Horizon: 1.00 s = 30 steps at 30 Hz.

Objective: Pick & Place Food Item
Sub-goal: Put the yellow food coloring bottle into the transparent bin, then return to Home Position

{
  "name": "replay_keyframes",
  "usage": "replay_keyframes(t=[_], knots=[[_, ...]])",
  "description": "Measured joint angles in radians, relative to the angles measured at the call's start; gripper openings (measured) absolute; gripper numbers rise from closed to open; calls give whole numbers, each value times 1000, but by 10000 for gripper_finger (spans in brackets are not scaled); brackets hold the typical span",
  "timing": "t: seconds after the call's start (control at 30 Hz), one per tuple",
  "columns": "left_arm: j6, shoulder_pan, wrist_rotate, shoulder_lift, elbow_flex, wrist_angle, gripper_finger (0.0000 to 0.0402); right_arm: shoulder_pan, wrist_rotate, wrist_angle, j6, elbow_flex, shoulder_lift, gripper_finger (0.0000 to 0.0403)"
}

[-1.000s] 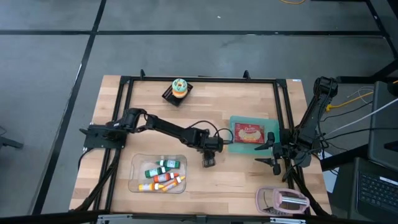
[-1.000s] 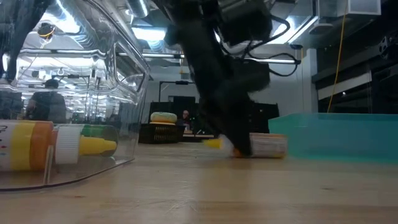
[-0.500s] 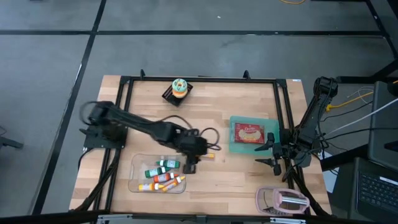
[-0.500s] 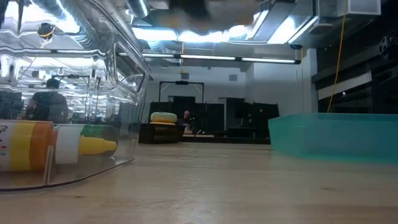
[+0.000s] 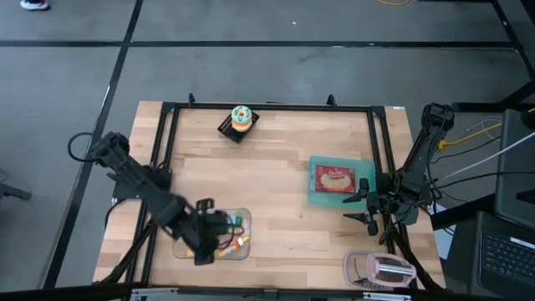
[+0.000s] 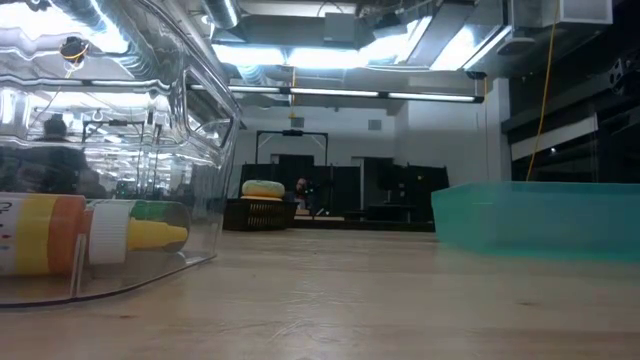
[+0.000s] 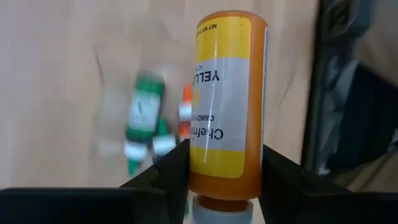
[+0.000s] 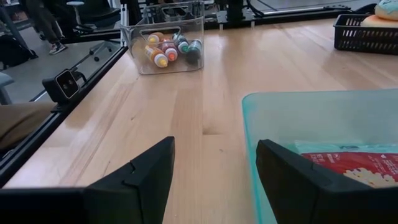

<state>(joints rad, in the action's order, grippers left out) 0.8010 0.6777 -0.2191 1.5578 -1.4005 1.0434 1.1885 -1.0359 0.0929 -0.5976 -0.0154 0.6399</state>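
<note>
An orange bottle with a yellow label (image 7: 225, 106) is in my left gripper (image 7: 225, 163), which is shut on it. In the high view that gripper (image 5: 203, 247) hangs over the clear bin (image 5: 238, 249) at the table's near left. In the bin lie several small green and orange bottles (image 7: 144, 115). My right gripper (image 5: 368, 211) waits open at the right edge, beside the teal tray (image 5: 322, 199). My left gripper pinches the bottle between its two fingers (image 7: 171, 174), on the two sides of its body near the white cap (image 7: 219, 213). The bottle lies along the fingers, cap toward the wrist and base pointing away. It is lifted clear, above the bin.
The teal tray (image 8: 323, 118) holds a red food packet (image 5: 338, 179). A doughnut in a black basket (image 5: 240, 119) sits at the far edge. A pink object (image 5: 380, 269) lies at the near right corner. Black frame rails (image 5: 267, 107) border the table.
My left gripper has risen from the table beside the teal tray and swung toward the near left, over the clear bin. The bottle has come up off the table with it and is lifted clear.
</note>
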Motion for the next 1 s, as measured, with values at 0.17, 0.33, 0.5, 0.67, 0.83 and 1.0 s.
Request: replay_keyframes(t=[0.17,0.33,0.5,0.67,0.83,1.0], knots=[[160,70,16,0,216,-114,140,0,-1,0,2,0,0,224],[272,94,62,1,379,-203,140,0,-12,-1,5,0,0,224],[348,95,38,0,451,-196,194,0,-15,-2,6,0,0,224],[338,95,-53,-16,425,-198,273,0,-15,-3,3,0,0,224],[278,97,-213,-70,365,-202,297,0,-15,-3,3,0,0,224],[85,120,-559,-151,308,-267,290,0,-24,19,11,0,0,224]])
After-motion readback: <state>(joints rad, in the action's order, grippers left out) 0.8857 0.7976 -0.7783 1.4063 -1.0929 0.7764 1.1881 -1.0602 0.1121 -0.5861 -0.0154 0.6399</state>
